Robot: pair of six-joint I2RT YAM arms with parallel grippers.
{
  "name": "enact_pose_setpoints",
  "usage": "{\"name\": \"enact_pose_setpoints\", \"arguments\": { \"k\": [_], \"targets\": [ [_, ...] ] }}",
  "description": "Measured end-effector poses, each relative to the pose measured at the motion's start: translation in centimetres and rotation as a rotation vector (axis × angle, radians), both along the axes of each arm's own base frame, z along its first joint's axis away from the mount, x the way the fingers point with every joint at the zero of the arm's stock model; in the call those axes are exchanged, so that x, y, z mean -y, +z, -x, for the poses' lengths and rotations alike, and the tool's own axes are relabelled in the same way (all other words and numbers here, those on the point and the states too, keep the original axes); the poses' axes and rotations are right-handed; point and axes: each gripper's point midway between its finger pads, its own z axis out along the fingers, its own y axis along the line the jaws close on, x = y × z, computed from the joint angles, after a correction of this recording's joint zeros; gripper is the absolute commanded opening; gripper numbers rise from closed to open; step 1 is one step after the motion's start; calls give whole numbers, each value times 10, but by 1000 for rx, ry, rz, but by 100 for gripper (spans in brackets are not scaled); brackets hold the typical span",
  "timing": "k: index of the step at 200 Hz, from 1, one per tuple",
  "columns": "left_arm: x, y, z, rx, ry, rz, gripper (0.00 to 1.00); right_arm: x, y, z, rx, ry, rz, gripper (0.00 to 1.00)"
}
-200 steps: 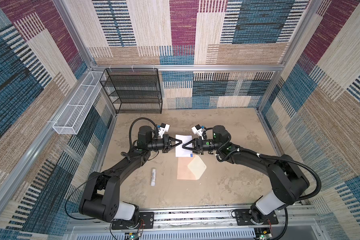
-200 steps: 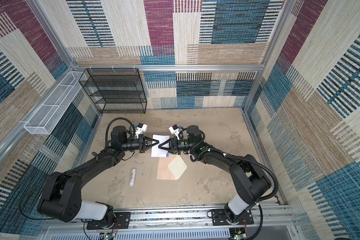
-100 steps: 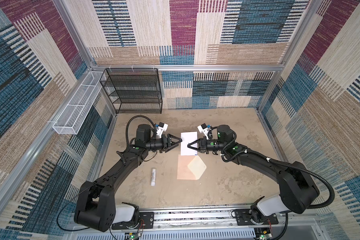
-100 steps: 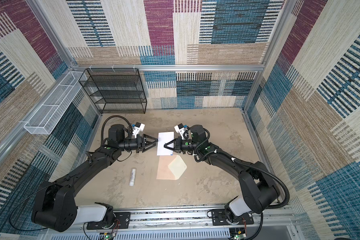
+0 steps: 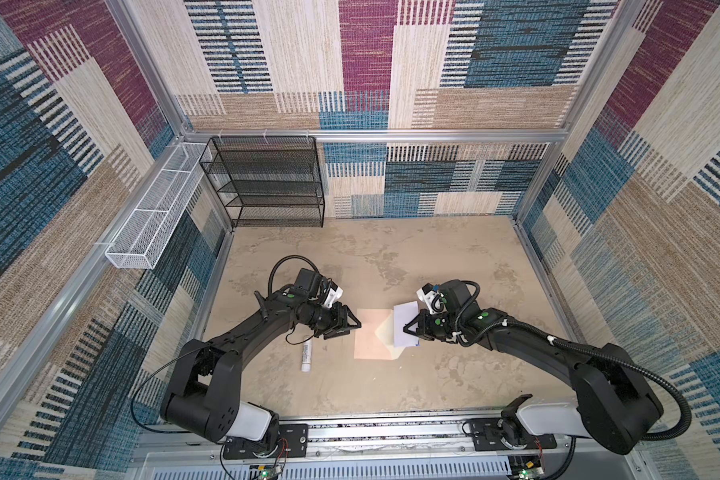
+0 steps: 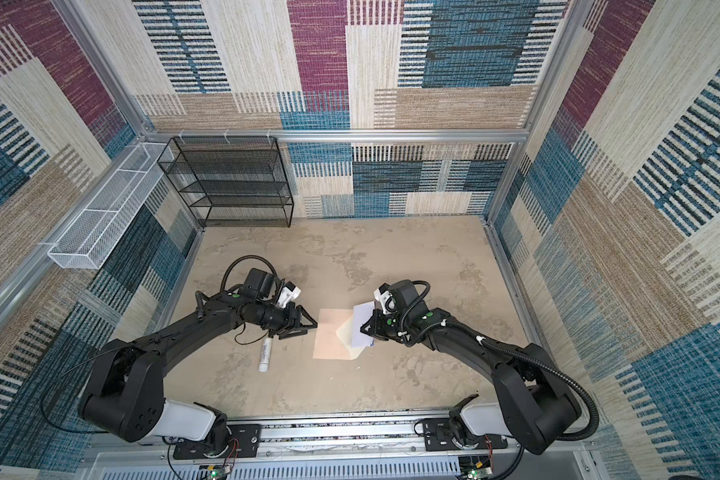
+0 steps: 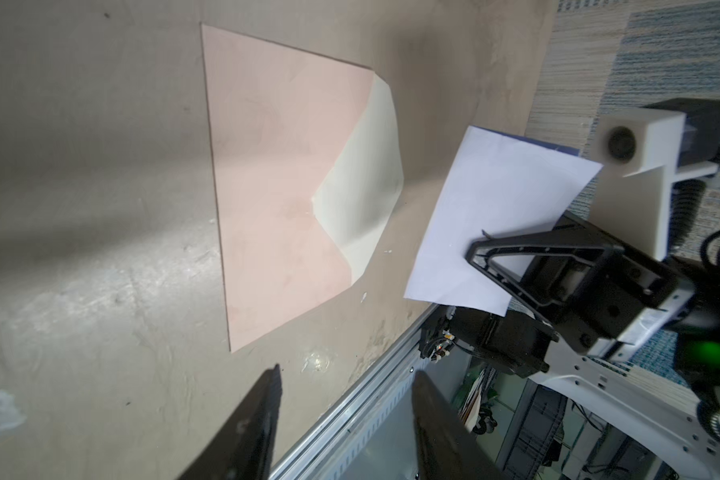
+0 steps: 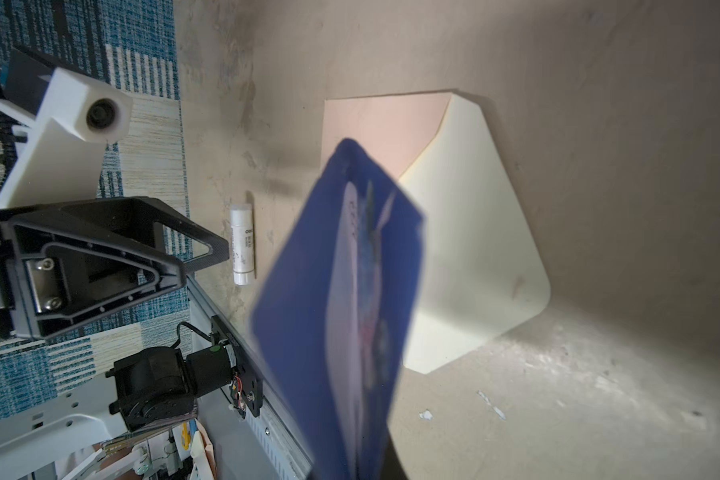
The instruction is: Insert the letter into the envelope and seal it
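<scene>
Insertion step pending. The white paper letter with a dark blue border [image 5: 406,316] is held above the table, pinched in the closed right gripper [image 5: 406,330], over the right edge of the pale peach rectangular envelope [image 5: 368,343], whose cream pointed flap [image 5: 385,330] lies open to the right. The left gripper [image 5: 356,326], jaws apart and empty, is poised at the envelope's left edge. The flap needs no lifting first. A white cylindrical glue stick [image 5: 306,359] lies further left, obstructing nothing.

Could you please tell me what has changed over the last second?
The left gripper let go of the letter, opened and drew back beside the envelope. The right gripper, shut on it, carried it rightward to the flap side. Envelope and glue stick stayed put.
</scene>
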Motion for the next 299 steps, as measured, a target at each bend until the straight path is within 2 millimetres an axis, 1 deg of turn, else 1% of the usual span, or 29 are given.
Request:
{"name": "enact_pose_setpoints", "arguments": {
  "k": [14, 21, 39, 77, 139, 170, 215, 299],
  "targets": [
    [0, -17, 2, -46, -6, -27, 50, 5, -9, 4, -12, -7, 25, 5],
    [0, -22, 4, -65, -9, -36, 50, 7, -14, 5, -19, -11, 39, 5],
    [2, -25, 1, -70, -17, -37, 50, 11, -21, 5, -26, -23, 62, 5],
    [7, -35, -9, -81, -19, -36, 48, 12, -33, 4, -49, -29, 86, 5],
    [9, -55, -13, -121, -19, -50, 46, 9, -42, -2, -48, -20, 98, 6],
    [10, -60, -16, -128, -21, -48, 46, 7, -45, -6, -48, -16, 99, 6],
    [13, -66, -16, -153, -29, -38, 45, 3, -50, -5, -73, -4, 94, 6],
    [19, -67, -16, -173, -53, -5, 44, -2, -56, -6, -107, 10, 85, 7]
  ]
}}
